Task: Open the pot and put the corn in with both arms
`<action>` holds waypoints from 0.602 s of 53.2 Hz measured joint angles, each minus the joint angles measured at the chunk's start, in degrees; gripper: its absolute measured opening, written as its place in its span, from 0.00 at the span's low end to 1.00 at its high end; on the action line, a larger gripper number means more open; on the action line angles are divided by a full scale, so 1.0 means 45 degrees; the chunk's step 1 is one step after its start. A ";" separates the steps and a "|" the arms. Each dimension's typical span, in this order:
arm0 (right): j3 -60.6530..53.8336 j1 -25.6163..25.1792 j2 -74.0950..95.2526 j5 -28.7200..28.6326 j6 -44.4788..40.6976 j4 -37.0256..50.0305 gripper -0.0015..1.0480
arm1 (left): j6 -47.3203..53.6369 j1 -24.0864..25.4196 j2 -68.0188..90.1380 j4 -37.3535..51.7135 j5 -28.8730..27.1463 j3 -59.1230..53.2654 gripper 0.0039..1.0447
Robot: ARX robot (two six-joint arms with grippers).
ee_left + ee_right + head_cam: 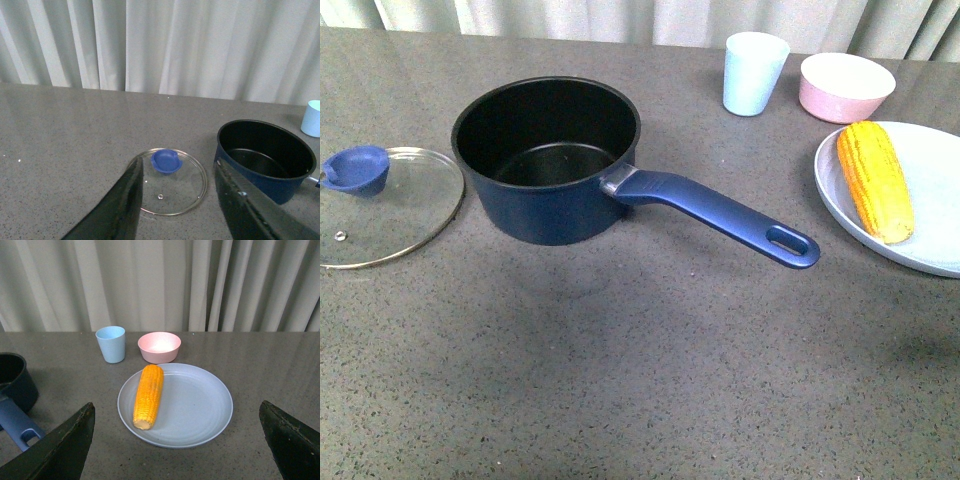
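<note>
The navy pot (548, 160) stands uncovered on the table, black inside, its long handle (720, 212) pointing to the front right. Its glass lid (382, 205) with a blue knob (358, 169) lies flat on the table to the pot's left. The yellow corn (874, 180) rests on a pale blue plate (930, 210) at the right. In the left wrist view my left gripper (177, 175) hangs open above the lid (170, 182), beside the pot (264, 159). My right gripper (177, 412) is open wide, held above the plate (195, 405) and the corn (148, 395). Neither arm shows in the front view.
A light blue cup (753, 72) and a pink bowl (846, 86) stand at the back right, behind the plate. Pale curtains hang beyond the table's far edge. The pot handle (17, 422) reaches toward the plate's side.
</note>
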 joint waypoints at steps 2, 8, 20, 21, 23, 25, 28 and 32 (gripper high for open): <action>0.0000 0.0000 0.0000 0.0000 0.0000 0.0000 0.91 | 0.0000 0.0000 -0.0005 0.0000 0.0000 0.0000 0.53; 0.0000 0.0000 0.0000 0.0000 0.0000 0.0000 0.91 | 0.0000 0.0000 0.0000 0.0000 0.0000 -0.0005 0.70; 0.2064 -0.1977 0.4439 -0.2827 0.2370 -0.2987 0.91 | 0.0034 0.0000 -0.0005 0.0000 0.0005 -0.0005 0.92; 0.2331 -0.2312 0.5255 -0.3050 0.2448 -0.2681 0.91 | 0.0029 0.0000 -0.0005 0.0000 0.0000 0.0000 0.91; 0.2720 -0.2725 0.6397 -0.3254 0.2438 -0.2016 0.91 | 0.0034 0.0000 -0.0005 0.0000 0.0000 -0.0005 0.92; 0.3177 -0.3002 0.7606 -0.3415 0.2370 -0.1336 0.91 | 0.0034 0.0000 -0.0005 0.0000 0.0000 0.0000 0.92; 0.3983 -0.3186 0.9534 -0.3517 0.2307 0.0044 0.91 | 0.0029 0.0000 -0.0005 0.0000 0.0000 -0.0005 0.92; 0.5144 -0.2987 1.2172 -0.3492 0.2079 0.1549 0.91 | 0.0034 0.0000 -0.0005 0.0000 0.0000 -0.0005 0.92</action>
